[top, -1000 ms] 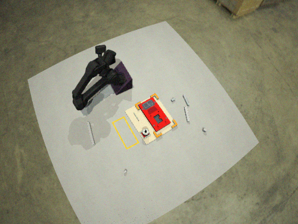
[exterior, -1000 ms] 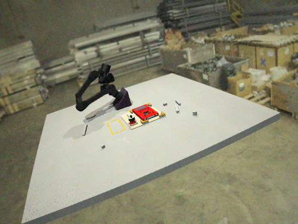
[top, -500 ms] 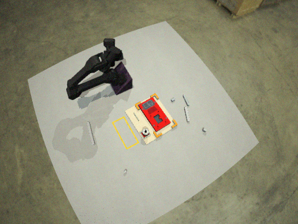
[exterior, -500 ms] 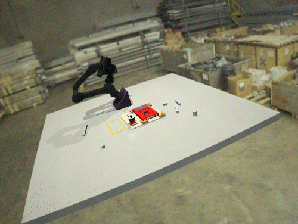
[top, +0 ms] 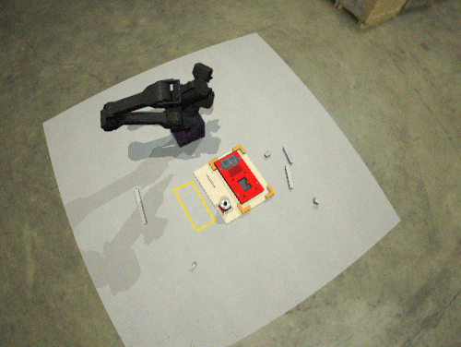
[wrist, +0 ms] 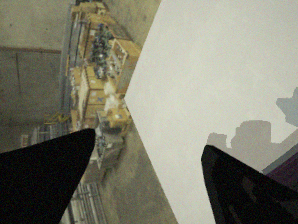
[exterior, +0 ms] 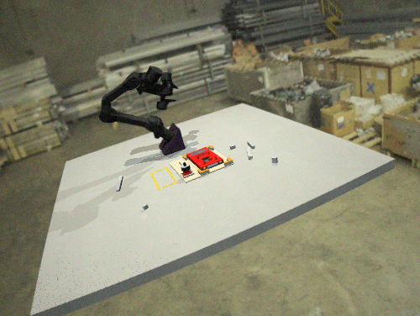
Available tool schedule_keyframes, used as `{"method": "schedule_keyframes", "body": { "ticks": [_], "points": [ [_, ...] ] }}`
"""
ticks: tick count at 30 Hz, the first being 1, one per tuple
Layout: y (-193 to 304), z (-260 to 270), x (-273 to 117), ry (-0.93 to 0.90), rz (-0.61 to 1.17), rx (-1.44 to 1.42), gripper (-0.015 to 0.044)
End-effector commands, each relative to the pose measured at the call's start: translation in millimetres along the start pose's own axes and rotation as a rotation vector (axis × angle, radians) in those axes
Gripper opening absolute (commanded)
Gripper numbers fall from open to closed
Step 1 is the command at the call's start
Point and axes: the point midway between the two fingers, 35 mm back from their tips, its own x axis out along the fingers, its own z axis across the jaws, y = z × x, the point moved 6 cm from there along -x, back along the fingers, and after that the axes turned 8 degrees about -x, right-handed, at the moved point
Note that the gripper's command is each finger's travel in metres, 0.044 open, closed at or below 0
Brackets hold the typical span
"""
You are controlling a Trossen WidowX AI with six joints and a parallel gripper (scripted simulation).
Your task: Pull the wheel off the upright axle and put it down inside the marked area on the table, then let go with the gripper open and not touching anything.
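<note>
The wheel (top: 226,206) (exterior: 185,169), dark with a white top face, sits around the upright axle, whose dark tip shows above it. It is over a small red base at one corner of the cream board (top: 203,173) (exterior: 192,178). The marked area (top: 185,209) (exterior: 167,186) is a yellow rectangular outline on the table beside the board, with nothing inside it. My gripper (exterior: 175,94) (wrist: 149,145) is open and empty, raised high above the table near the arm's base, well away from the wheel. The wheel and the marked area are not in the wrist view.
A red block (top: 249,193) (exterior: 206,163) lies on the board between orange corner pieces. Small grey blocks (top: 315,201) (exterior: 274,160) and grey bars (top: 289,177) (exterior: 249,153) lie beyond it. Another long bar (top: 140,206) (exterior: 120,183) and a small block (top: 194,266) (exterior: 145,207) lie on the marked area's side.
</note>
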Motion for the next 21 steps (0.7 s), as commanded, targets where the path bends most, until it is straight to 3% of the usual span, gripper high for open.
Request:
{"method": "schedule_keyframes", "body": {
  "ticks": [1, 11, 21],
  "points": [
    [-40.3, -12.2, -10.4, 0.125, -0.083, 0.053, 0.03],
    [-103.1, -47.3, -29.4, 0.293, -0.184, 0.184, 0.03],
    [-178.0, -122.2, -63.8, 0.647, -0.223, 0.312, 0.03]
  ]
}}
